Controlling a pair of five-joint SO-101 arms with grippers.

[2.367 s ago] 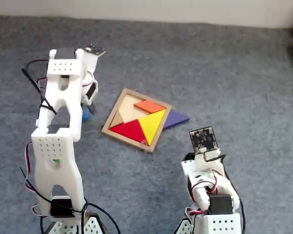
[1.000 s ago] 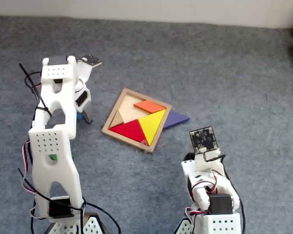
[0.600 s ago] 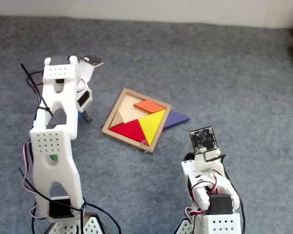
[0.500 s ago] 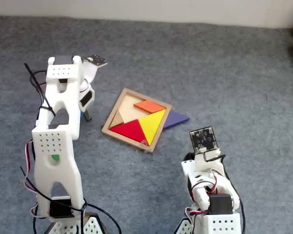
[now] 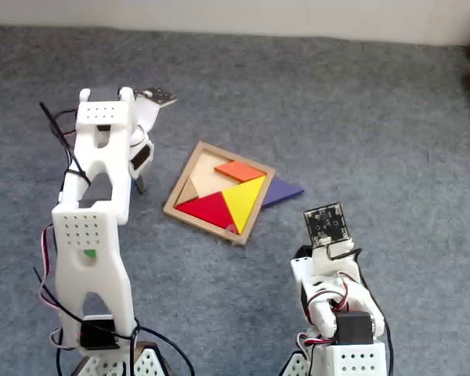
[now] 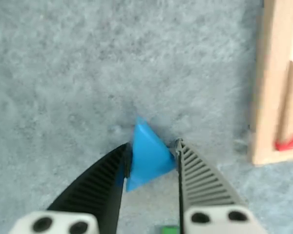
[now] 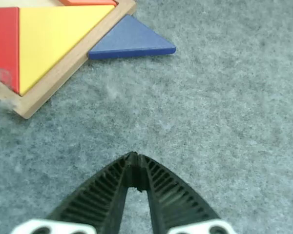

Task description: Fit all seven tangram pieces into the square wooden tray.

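**High view.** The square wooden tray lies on the grey carpet between the two arms, turned corner-on like a diamond. In it sit a red triangle, a yellow triangle and an orange piece. The quarter nearest the left arm looks pale, and I cannot tell whether it is bare wood or an unpainted piece. A dark blue triangle lies outside the tray, touching the rim beside the yellow triangle. One short edge runs along the frame and its long edge faces the right arm, which sits folded back, well apart from the tray.

**Left wrist view.** The left gripper is clamped on a small light blue triangle, one jaw on each side. The triangle's sharp corner points away from the wrist, down toward the carpet, and its broad end sits back between the fingers (so its long axis runs along the jaws). The tray's rim is near, off to one side. By my reading, the step in hand is the pick-up of this piece. Next comes carrying it over the rim to the pale quarter and turning the wrist until its edges match the gap.

**Right wrist view.** The right gripper hovers over the carpet with its jaws together and nothing between them. The dark blue triangle lies ahead, its long edge facing the gripper. It is probably this arm's next piece.
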